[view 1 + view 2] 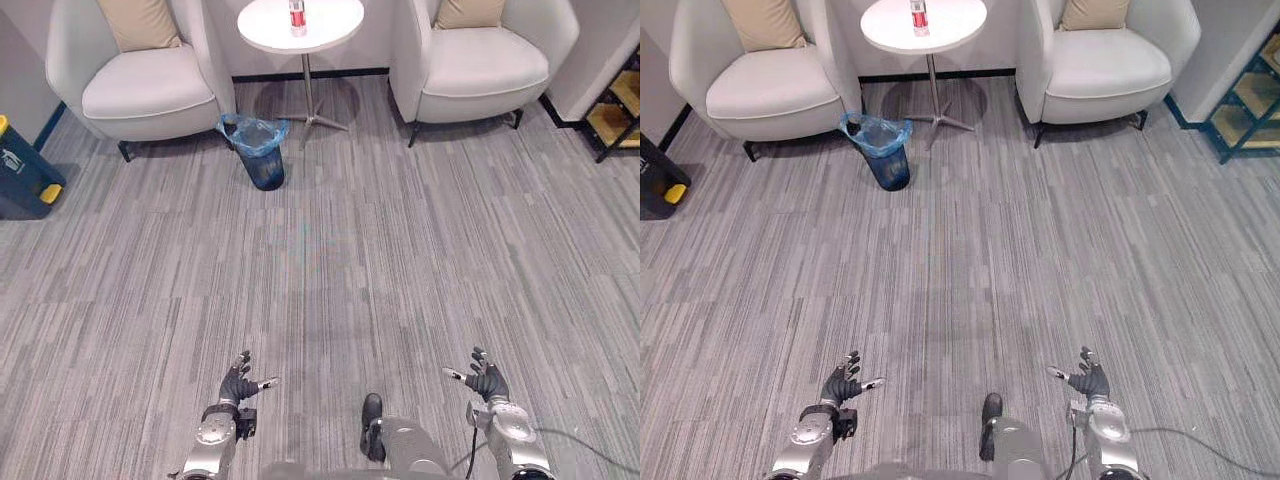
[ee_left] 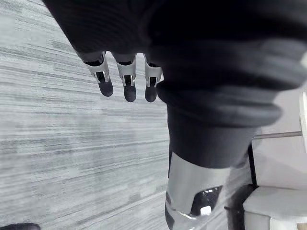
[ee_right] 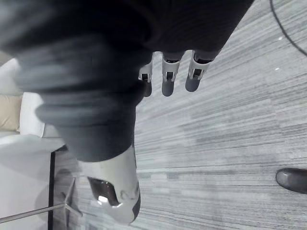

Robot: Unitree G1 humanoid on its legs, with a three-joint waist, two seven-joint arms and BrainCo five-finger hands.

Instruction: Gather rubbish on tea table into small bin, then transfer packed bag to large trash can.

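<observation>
A round white tea table (image 1: 335, 25) stands at the far end between two armchairs, with a red-labelled bottle (image 1: 297, 17) upright on it. On the carpet to the table's left is a small bin (image 1: 260, 152) lined with a blue bag. My left hand (image 1: 238, 385) hangs low at the near left, fingers straight and spread, holding nothing. Over at the near right my right hand (image 1: 485, 380) is the same, open and empty. Both hands are far from the table and bin. Their fingers (image 2: 127, 79) (image 3: 168, 76) show straight in the wrist views.
Two pale armchairs (image 1: 145, 85) (image 1: 480, 65) with tan cushions flank the table. A dark blue container with yellow parts (image 1: 25, 170) sits at the left edge. A wooden rack (image 1: 620, 110) stands at the far right. Grey carpet stretches between me and the furniture.
</observation>
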